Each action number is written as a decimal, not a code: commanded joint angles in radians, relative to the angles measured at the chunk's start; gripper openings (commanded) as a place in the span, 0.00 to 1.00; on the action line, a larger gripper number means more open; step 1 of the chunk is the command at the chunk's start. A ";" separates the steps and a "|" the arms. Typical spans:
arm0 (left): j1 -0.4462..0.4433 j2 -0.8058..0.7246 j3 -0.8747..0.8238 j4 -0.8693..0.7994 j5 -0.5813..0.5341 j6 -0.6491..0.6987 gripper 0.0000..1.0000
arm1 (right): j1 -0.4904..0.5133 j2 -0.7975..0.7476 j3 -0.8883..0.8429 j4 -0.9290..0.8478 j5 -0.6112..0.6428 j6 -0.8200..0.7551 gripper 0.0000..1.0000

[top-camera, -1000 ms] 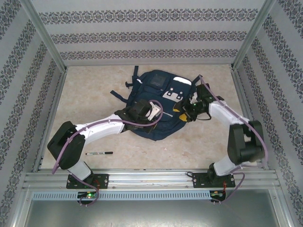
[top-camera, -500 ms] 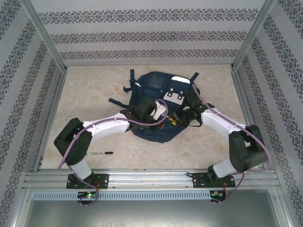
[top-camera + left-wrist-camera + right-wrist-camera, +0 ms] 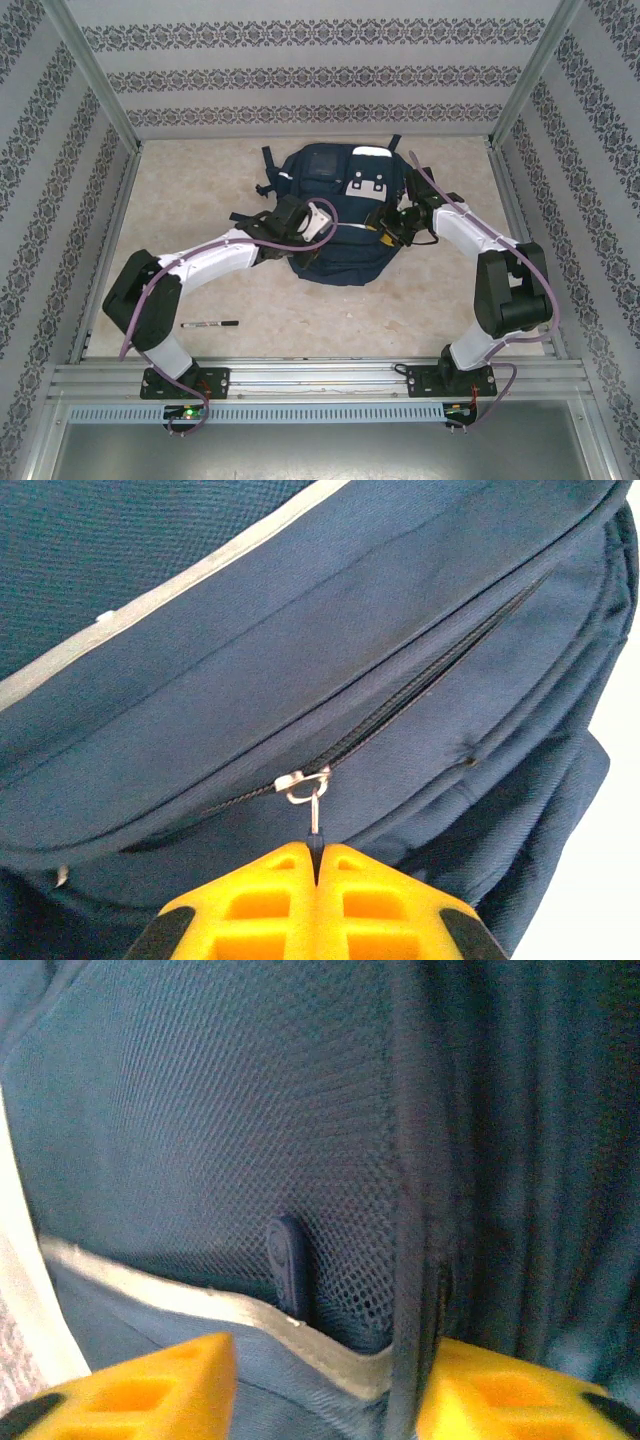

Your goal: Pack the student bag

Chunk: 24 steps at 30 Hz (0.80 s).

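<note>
— Worktop condition, near edge first?
— Pale, speckled worktop (image 3: 440,300), with a metal rail (image 3: 320,372) along the near edge where both my arms are bolted. One black marker (image 3: 210,324) lies flat near the left arm's base, well apart from everything else.
— Left claw?
— My left claw (image 3: 317,852) is closed, its yellow fingertips pressed together on the thin metal zip pull (image 3: 315,818). The pull hangs from a silver slider (image 3: 298,781) on a dark zip that runs up and to the right across navy fabric. A grey stripe (image 3: 150,605) crosses the panel above it.
— Right claw?
— My right claw (image 3: 330,1395) stands open, fingertips apart, close against the bag's side. Between them I see a mesh pocket (image 3: 200,1150) with a pale trim (image 3: 200,1305), a small dark tab (image 3: 288,1265) on it, and a dark seam (image 3: 410,1210) running down close to the right fingertip. Whether either pad touches cloth, I cannot tell.
— Location of the student bag?
— The student bag (image 3: 345,262) lies flat at the middle of the worktop, toward the far side, between my two claws, one at each flank. White patches (image 3: 366,183) face up on its far half, and dark straps (image 3: 248,215) trail out to the left.
— Beyond it?
— A strip of worktop, then walls (image 3: 320,75) with grey patterned bands on three sides.
</note>
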 commanded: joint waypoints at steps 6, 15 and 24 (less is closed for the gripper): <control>-0.126 0.064 0.141 0.104 0.157 -0.142 0.00 | 0.168 -0.224 -0.084 -0.111 0.315 0.362 0.68; -0.129 0.016 0.074 0.130 0.159 -0.116 0.00 | 0.148 -0.121 -0.102 0.000 0.259 0.445 0.26; 0.120 -0.116 -0.086 -0.018 0.047 0.083 0.00 | -0.029 -0.162 -0.094 -0.064 0.173 0.075 0.00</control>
